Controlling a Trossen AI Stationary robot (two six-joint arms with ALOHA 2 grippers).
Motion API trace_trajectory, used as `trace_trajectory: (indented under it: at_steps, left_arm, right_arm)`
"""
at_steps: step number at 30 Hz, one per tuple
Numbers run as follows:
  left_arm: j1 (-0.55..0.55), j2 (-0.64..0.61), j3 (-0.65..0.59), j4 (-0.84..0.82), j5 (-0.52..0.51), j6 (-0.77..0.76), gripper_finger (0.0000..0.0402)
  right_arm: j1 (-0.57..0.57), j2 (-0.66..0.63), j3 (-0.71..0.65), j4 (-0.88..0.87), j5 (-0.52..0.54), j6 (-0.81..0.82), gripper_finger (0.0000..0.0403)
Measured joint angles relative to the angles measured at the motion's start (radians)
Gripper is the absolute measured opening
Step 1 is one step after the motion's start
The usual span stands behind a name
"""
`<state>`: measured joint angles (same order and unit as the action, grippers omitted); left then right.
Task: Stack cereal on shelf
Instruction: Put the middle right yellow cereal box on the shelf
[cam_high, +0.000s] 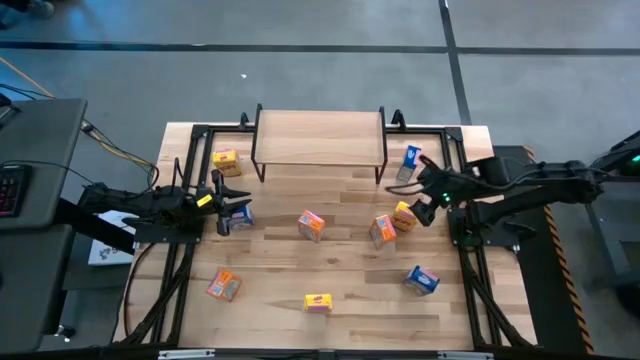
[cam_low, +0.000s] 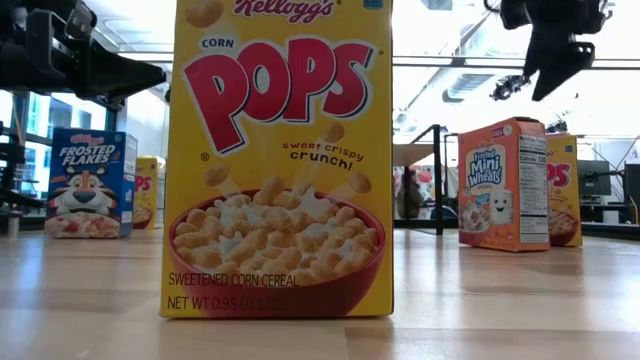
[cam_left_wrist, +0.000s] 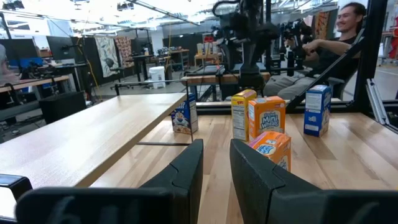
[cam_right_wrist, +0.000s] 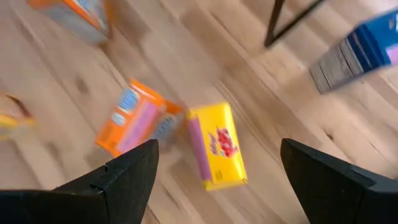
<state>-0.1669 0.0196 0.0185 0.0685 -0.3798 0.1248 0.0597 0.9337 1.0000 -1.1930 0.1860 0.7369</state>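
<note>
The shelf (cam_high: 320, 137) stands at the far middle of the table (cam_high: 330, 270), its plank top bare. None of the boxes is on it.

The right gripper (cam_high: 425, 208) hangs in the air over the right side, its fingers (cam_right_wrist: 124, 174) spread wide and gripping nothing. Right under it lie a yellow box (cam_high: 404, 216) and an orange box (cam_high: 383, 229), touching or almost so; the wrist view is blurred, so which I cannot say. A blue box (cam_high: 410, 161) stands by the shelf's right leg, and another blue one (cam_high: 422, 280) lies nearer the front right.

The left gripper (cam_high: 238, 207) hangs in the air at the left side, fingers (cam_left_wrist: 186, 174) clenched with only a thin slit between them and nothing in it. Just beside its tip is a third blue box (cam_high: 241, 216), partly hidden by the gripper. A yellow box (cam_high: 226, 161) lies near the shelf's left leg.

In the middle stands an orange box (cam_high: 312, 225). At the front are another orange one (cam_high: 224, 286) on the left and a yellow one (cam_high: 318, 303) at the centre, which fills the low view.

Beyond the table, a person (cam_left_wrist: 323, 50) sits in a chair
</note>
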Motion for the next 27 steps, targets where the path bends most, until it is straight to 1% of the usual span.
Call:
trace_trajectory:
  at_steps: [5,11,20,27]
  left_arm:
    - [0.0,0.0,0.0,0.0,0.0,0.0,0.0072]
    - [0.0,0.0,0.0,0.0,0.0,0.0,0.0072]
    - [0.0,0.0,0.0,0.0,0.0,0.0,0.0072]
    - [0.0,0.0,0.0,0.0,0.0,0.0,0.0072]
  right_arm:
    - [0.0,0.055,0.0,-0.044,-0.002,0.026,0.033]
    - [0.0,0.114,0.0,-0.046,-0.041,0.024,0.033]
    - [0.0,0.191,-0.001,-0.061,-0.049,0.025,0.033]
    - [0.0,0.26,-0.001,-0.064,-0.09,0.014,0.033]
